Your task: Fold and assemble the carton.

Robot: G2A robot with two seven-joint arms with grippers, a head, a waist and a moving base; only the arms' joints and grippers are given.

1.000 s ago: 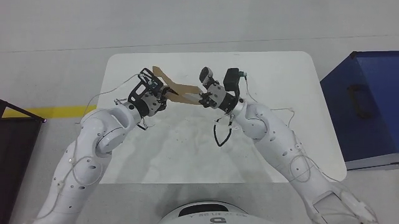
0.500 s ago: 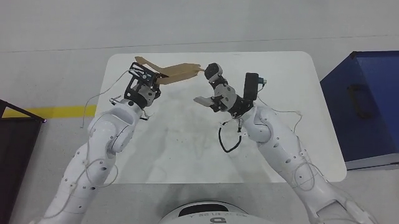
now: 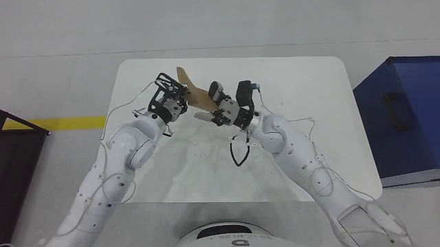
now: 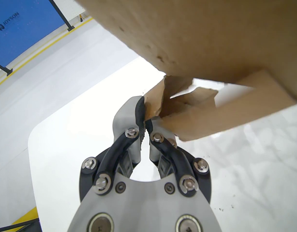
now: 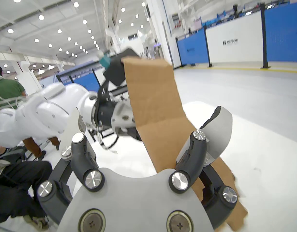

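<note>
Brown corrugated carton (image 3: 196, 95), flat panels, a notched flap and rough cut edges, sits over the far half of the smooth white table (image 3: 309, 109). The left gripper (image 3: 179, 98) is clamped on a flap edge, and its wrist view shows ribbed black pads pinching cardboard. Half a second back the right gripper (image 3: 209, 102) stood apart; now it's in close, fingers spread, with a panel running between them. Its wrist view shows that panel standing upright with a fold across it.
</note>
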